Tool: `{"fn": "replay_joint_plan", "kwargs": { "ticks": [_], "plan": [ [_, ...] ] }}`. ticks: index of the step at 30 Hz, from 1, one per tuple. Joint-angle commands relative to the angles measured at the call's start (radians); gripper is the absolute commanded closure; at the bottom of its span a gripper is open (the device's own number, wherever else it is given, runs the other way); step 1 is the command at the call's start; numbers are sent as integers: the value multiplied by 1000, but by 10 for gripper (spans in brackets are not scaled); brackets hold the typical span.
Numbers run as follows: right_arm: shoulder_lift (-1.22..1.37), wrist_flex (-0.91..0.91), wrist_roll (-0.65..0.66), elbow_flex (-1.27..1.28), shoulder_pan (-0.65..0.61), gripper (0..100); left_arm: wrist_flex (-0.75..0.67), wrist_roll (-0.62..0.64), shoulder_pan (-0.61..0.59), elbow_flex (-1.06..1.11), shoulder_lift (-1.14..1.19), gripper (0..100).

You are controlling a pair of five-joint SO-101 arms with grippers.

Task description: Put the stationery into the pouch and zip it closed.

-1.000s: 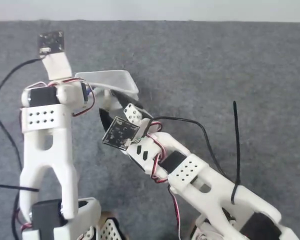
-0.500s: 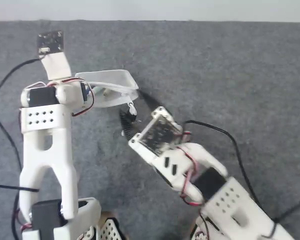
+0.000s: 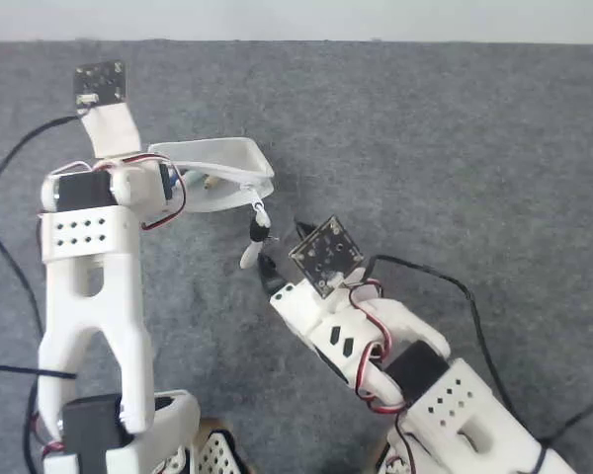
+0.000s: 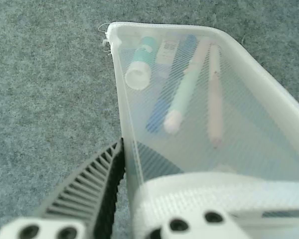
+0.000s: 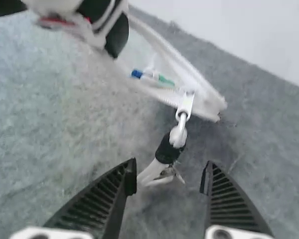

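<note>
A clear mesh pouch (image 3: 217, 160) is held up above the grey mat, and my left gripper (image 4: 127, 149) is shut on its near edge. Through its mesh (image 4: 229, 124) I see a teal pen (image 4: 187, 89), a blue pen (image 4: 162, 102), a pale pencil (image 4: 214, 99) and a white-capped tube (image 4: 139, 67). The zip runs shut along the top edge. The zipper pull (image 3: 258, 225) hangs off the pouch's end with a black-and-white tab (image 5: 164, 157) hanging above the mat. My right gripper (image 3: 284, 249) stands open just short of that tab (image 3: 250, 257), its jaws either side and not touching it.
Grey carpet-like mat (image 3: 455, 138) covers the whole table, with bare room to the right and far side. The left arm's white body (image 3: 89, 286) stands at the near left. A black cable (image 3: 10, 197) loops beside it.
My right gripper has drawn back from the pouch toward the near side. The pull tab hangs free. The left arm kept still.
</note>
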Motion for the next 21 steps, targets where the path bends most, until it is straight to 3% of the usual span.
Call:
{"fn": "replay_joint_plan", "kwargs": {
  "ticks": [1,8,21],
  "plan": [
    [-31,-140,-5,57,5,793,-21,20,3,-2,-41,987],
    [22,-371,-12,133,5,795,-21,20,3,-2,-41,987],
    [429,-808,-6,135,12,796,-21,20,3,-2,-41,987]
  ]
}}
